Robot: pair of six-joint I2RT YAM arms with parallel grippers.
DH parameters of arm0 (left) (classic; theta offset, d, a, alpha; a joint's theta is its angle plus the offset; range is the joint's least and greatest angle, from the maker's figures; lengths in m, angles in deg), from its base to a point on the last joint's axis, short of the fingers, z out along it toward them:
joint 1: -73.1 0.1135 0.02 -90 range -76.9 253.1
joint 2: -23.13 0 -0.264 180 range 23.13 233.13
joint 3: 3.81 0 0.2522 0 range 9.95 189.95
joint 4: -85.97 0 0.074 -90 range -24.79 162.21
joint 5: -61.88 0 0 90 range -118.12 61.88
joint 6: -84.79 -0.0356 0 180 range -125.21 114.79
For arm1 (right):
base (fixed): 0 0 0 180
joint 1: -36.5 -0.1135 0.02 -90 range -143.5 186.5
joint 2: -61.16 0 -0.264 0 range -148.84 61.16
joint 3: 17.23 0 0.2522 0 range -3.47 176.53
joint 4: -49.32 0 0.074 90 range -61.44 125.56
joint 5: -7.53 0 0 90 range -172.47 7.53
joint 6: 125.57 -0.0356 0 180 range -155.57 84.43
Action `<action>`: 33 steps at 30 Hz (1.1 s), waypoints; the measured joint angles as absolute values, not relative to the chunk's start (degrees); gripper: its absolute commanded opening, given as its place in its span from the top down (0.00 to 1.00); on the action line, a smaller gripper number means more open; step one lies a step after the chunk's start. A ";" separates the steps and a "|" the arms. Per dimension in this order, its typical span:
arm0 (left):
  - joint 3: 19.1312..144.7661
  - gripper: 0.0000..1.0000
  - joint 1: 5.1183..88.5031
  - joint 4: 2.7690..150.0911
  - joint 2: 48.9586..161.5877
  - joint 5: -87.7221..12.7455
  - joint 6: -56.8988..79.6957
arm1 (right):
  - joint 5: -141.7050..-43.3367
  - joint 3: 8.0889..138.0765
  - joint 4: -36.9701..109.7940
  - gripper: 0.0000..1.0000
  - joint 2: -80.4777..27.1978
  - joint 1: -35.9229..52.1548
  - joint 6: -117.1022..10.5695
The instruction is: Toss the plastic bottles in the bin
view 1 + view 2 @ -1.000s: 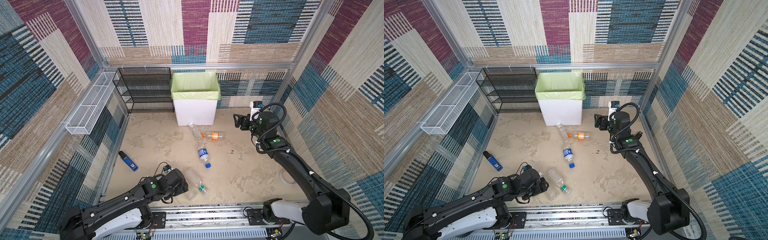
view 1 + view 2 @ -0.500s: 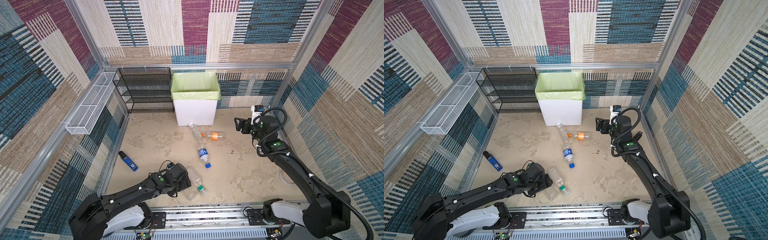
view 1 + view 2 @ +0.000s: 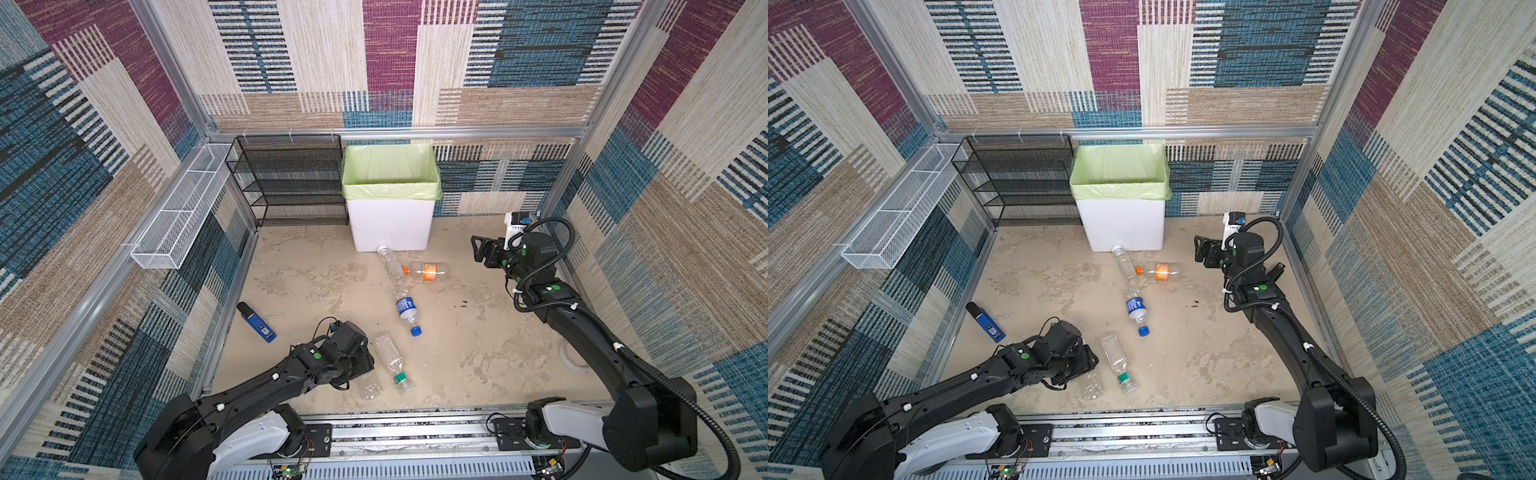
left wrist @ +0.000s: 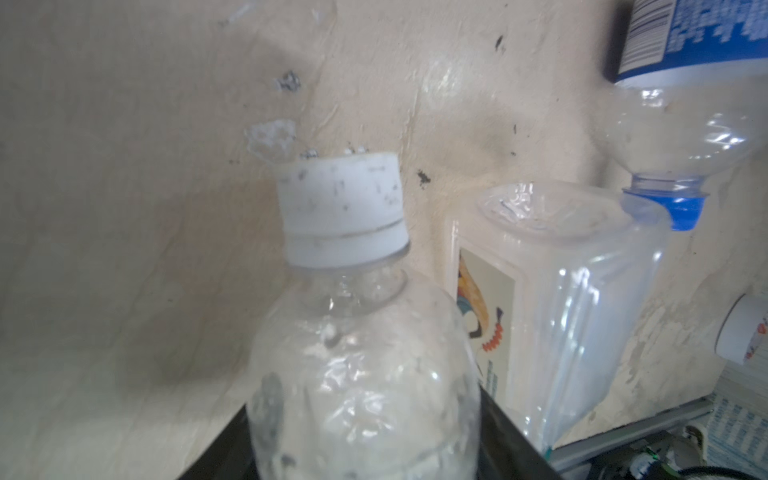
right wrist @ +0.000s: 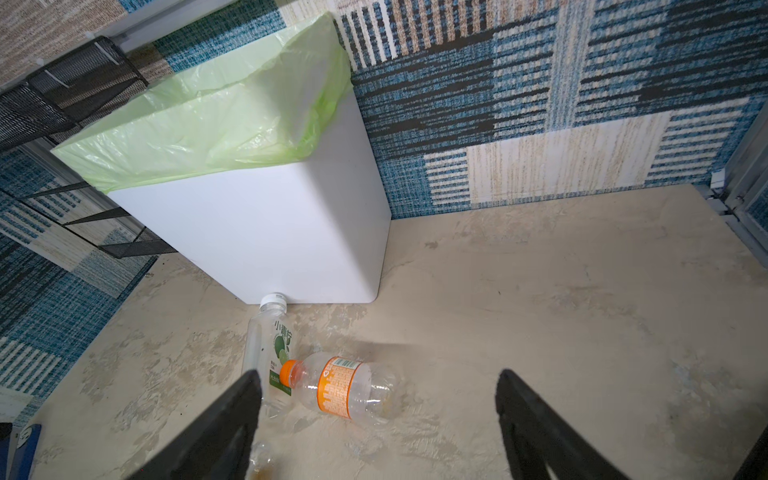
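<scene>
Since every bottle looks empty, thin-walled PET, I judge them light, springy, slick and likely to buckle or squirt out if squeezed hard. The stiffer shoulder below the cap seems the best hold.

The left pincer (image 3: 361, 365) is narrowed on the crumpled white-capped bottle (image 4: 361, 374), with both jaws against its dented body, low on the tabletop (image 3: 478, 340) near the front rail. No label shows on it.

The right pincer (image 3: 480, 250) is wide and empty, up by the right wall.

- **Square green-capped bottle** (image 3: 392, 361): lies just beside the held one. It has a picture label, text unreadable.
- **Blue-label bottle** (image 3: 405, 309): mid tabletop. Barcode and fine print, illegible.
- **Orange-label bottle** (image 5: 345, 386): print too small to read.
- **Lime-picture bottle** (image 5: 270, 353): reads 小青柠, with its cap at the foot of the bin (image 3: 390, 224).

The bin stands at the back wall, well apart from the held bottle.
</scene>
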State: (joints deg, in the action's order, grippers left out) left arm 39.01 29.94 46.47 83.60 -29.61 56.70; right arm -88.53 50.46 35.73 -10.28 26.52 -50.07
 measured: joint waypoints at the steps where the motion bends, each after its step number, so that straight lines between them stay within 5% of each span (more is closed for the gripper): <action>1: 39.03 0.39 30.42 46.17 83.20 -29.50 55.78 | -88.56 50.48 35.68 0.12 -10.67 26.52 -50.07; 18: 55.31 0.41 31.82 49.73 71.45 -17.51 23.81 | -88.49 50.16 33.96 0.12 -11.59 26.61 -50.03; 25: 57.21 0.44 31.82 74.32 71.66 -15.01 0.73 | -88.51 48.25 34.00 0.14 -8.92 26.61 -49.52; 33: 63.75 0.45 30.51 109.71 82.57 -22.99 -20.04 | -87.88 45.72 34.59 0.16 -4.07 26.61 -49.72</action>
